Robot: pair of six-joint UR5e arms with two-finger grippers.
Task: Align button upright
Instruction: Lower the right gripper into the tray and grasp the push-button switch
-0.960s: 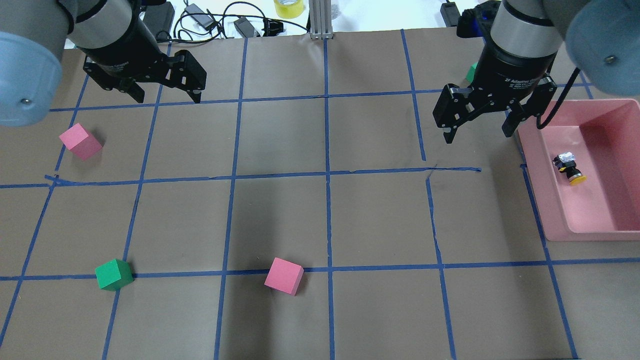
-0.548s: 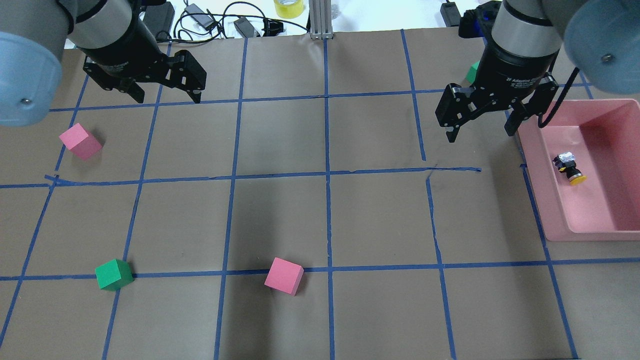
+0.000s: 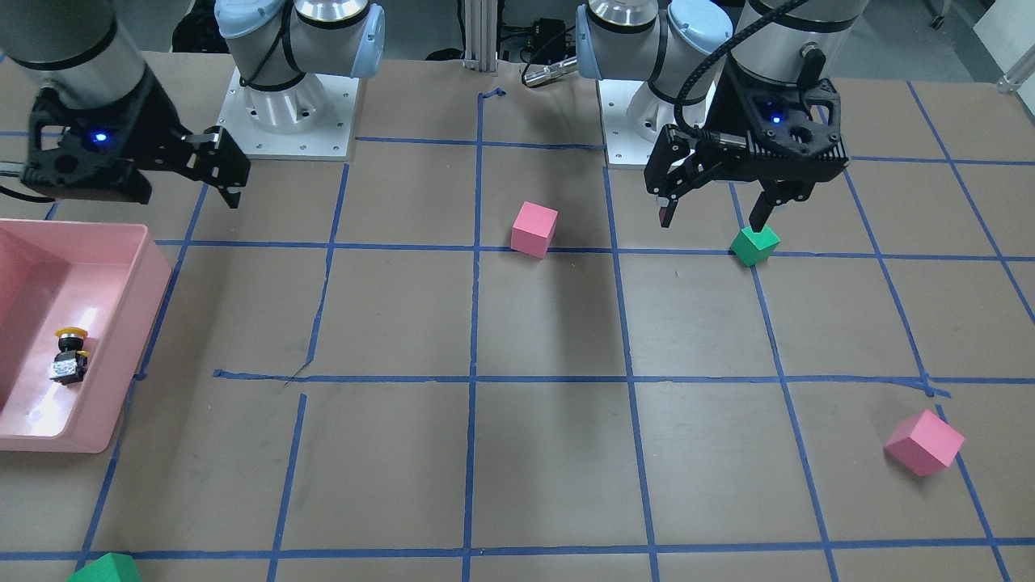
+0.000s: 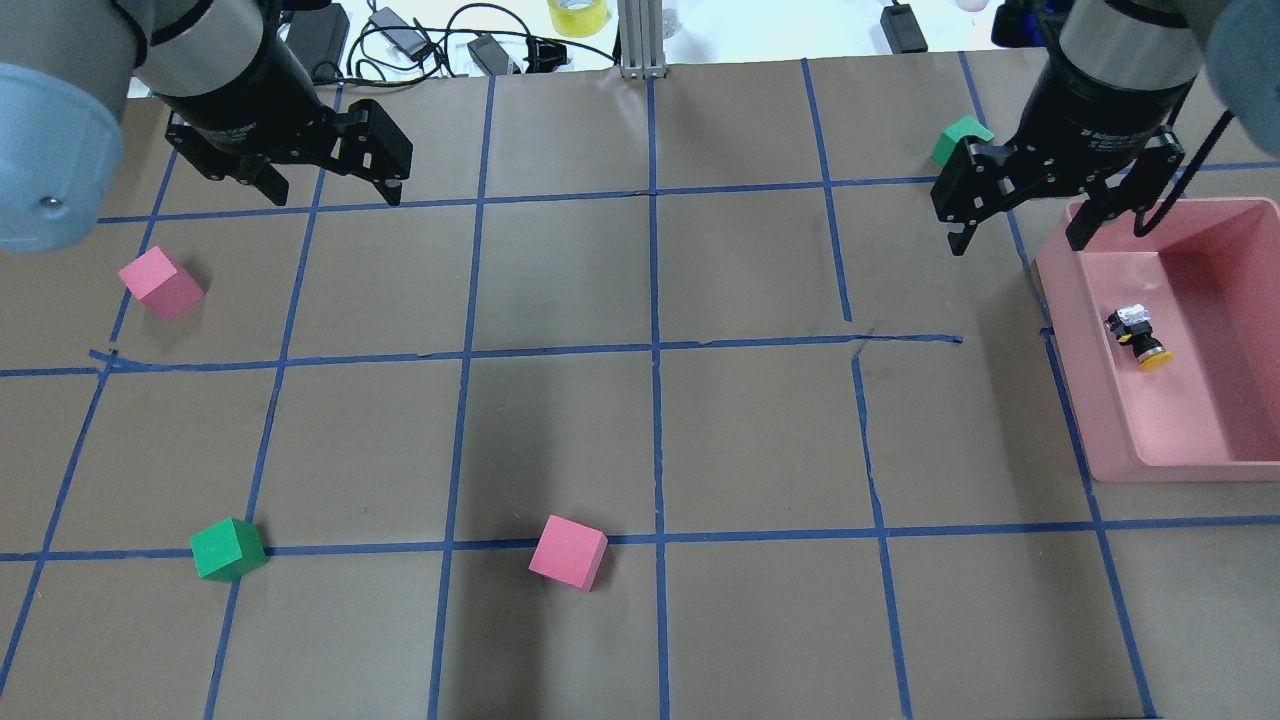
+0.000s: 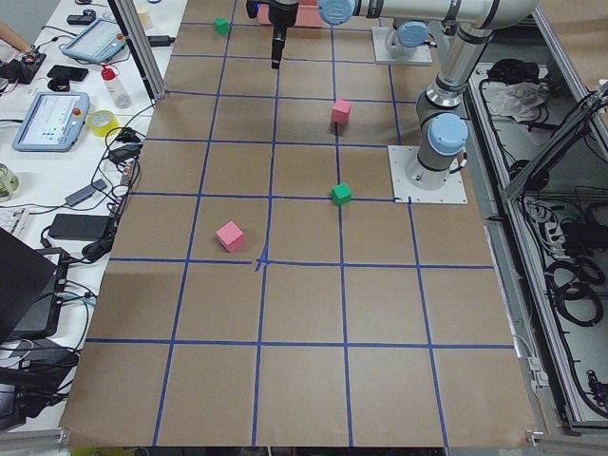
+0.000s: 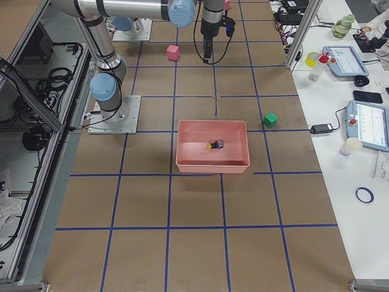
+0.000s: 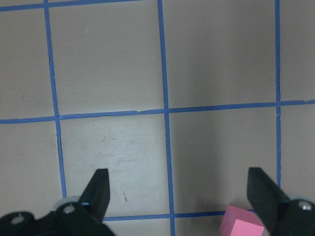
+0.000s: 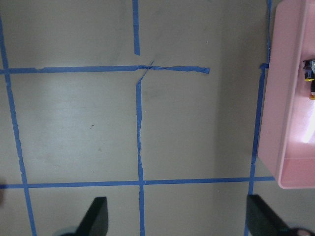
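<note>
The button (image 4: pixel 1138 337) has a yellow cap, a black body and a silvery base. It lies on its side on the floor of the pink bin (image 4: pixel 1075 330) at the right, and also shows in the front view (image 3: pixel 69 356) and at the right wrist view's edge (image 8: pixel 310 78). My right gripper (image 4: pixel 1017 244) is open and empty, hanging over the bin's far left corner, above and apart from the button. My left gripper (image 4: pixel 333 195) is open and empty at the far left of the table, far from the bin.
A pink cube (image 4: pixel 160 283) lies to the left of the left gripper. A green cube (image 4: pixel 228 549) and a second pink cube (image 4: pixel 568 552) sit near the front. Another green cube (image 4: pixel 962 138) sits just behind the right gripper. Cables and tape lie past the far edge.
My right gripper has moved right and away from the robot, toward the bin's far corner, uncovering the green cube behind it. It stays open. The left arm and the button have not moved.
</note>
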